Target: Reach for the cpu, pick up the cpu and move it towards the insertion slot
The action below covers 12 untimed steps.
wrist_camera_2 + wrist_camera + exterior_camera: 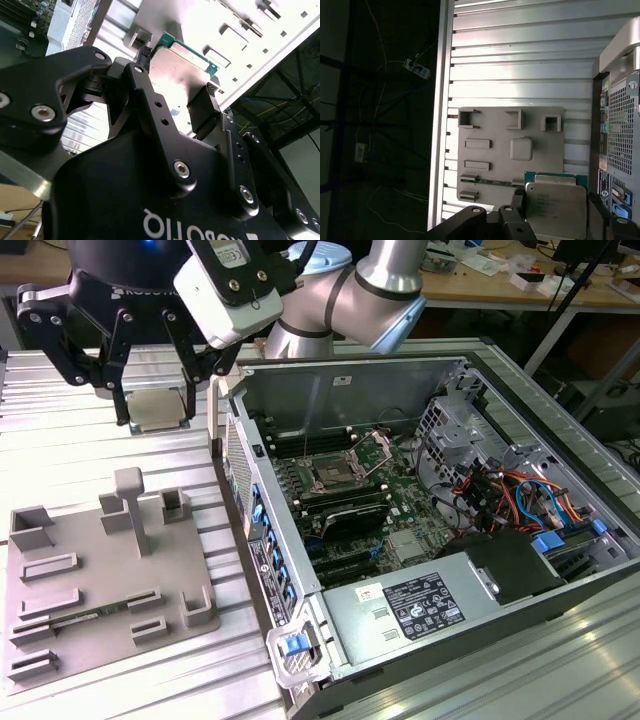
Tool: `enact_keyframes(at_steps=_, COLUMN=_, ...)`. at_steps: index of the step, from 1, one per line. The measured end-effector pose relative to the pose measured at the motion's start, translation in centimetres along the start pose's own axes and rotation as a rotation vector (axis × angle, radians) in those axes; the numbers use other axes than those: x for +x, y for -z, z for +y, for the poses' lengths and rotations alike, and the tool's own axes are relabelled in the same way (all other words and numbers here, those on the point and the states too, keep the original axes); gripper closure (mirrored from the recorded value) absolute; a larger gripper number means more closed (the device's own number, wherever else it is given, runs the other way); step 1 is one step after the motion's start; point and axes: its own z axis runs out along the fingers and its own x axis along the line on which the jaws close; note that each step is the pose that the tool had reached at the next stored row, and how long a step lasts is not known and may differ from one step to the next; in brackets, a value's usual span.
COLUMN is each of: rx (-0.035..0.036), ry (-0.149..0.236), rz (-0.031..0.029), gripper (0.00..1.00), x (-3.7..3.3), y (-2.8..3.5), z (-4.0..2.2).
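cpu (pixel 555 210): pale brushed-metal top, dull satin sheen, green board edge round it. fingers (pixel 202 112): matt black, w/ shiny screw heads on the black links behind. gripper (pixel 155 405) body glossy black. grey tray (pixel 90 580): matt plastic, smooth, no shine. table (pixel 60 440): ribbed aluminium, bright & reflective. pc case (pixel 330 370): bare sheet metal, dull silver inside, perforated at the back. insertion slot (pixel 332 476): shiny silver metal frame on a green motherboard. arm (pixel 350 300): smooth silver-grey metal.

A silver-grey jointed arm (pixel 350 295) is carrying a black gripper (pixel 155 390) with linked black fingers (pixel 150 115), silver screw heads and a white camera block (pixel 230 285) beside it.
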Motion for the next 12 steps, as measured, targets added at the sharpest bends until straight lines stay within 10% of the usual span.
enact_keyframes(at_steps=12, rx=0.0, ry=0.0, rz=0.0, gripper=0.45, x=-1.41, y=0.05, z=-0.08)
